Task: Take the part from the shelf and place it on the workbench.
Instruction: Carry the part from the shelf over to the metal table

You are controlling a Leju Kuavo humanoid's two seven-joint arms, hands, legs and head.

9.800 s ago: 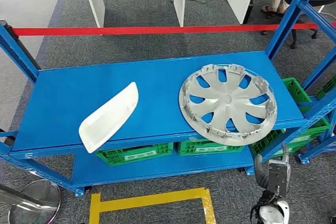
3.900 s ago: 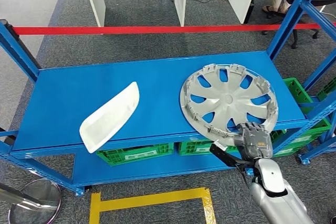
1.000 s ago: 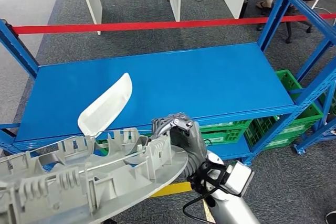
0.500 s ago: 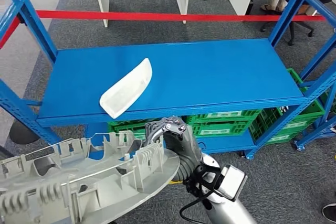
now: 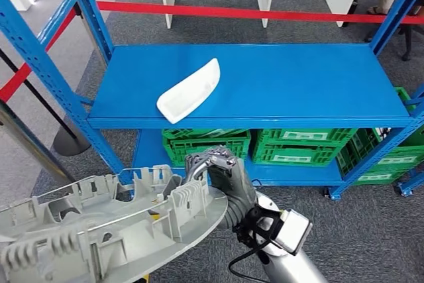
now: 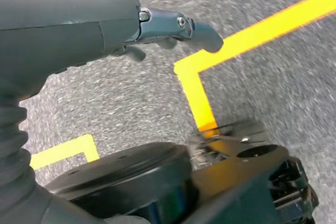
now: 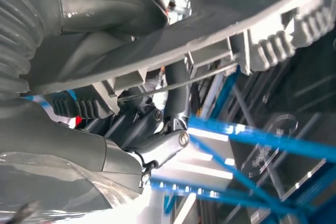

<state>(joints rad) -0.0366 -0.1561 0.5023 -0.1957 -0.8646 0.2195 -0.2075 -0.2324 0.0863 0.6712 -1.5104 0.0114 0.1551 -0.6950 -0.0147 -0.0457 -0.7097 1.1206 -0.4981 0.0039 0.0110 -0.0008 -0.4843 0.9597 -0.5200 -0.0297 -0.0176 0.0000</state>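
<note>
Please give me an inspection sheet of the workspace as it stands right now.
Surface: blue shelf, top level; no workbench seen.
Job's things: silver wheel cover off the shelf, held low by its rim, ribbed side up.
Clutter: white curved part lying on the shelf; green crates on the level below.
Hands: right hand grips the wheel cover's rim; left hand hangs over the floor, holding nothing.
Cables: black cable looped at the right wrist.
Surroundings: grey carpet, yellow floor tape, red barrier tape, white furniture legs beyond.
</note>
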